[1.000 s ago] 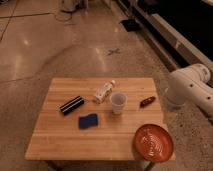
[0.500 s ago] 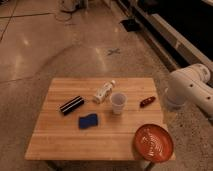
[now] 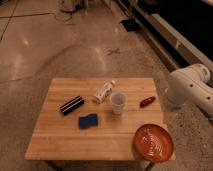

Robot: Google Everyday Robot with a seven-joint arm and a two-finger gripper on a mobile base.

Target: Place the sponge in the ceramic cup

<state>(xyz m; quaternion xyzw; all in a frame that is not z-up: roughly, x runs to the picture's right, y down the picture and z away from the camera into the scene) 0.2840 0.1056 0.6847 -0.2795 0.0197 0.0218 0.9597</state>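
Note:
The dark-blue sponge (image 3: 88, 121) lies flat on the wooden table (image 3: 60, 145), left of centre. The white ceramic cup (image 3: 118, 102) stands upright a short way to the sponge's right and slightly farther back, apart from it. My arm's white rounded segments (image 3: 187, 90) show, at the right edge beside the table. The gripper itself is partly in view at the arm's end, and nothing touches the sponge or the cup.
A white bottle (image 3: 104, 92) lies on its side just behind the cup. A black striped bar (image 3: 72, 105) lies left of the sponge. A small red object (image 3: 147, 102) sits right of the cup. An orange-red plate (image 3: 153, 143) is at the front right corner.

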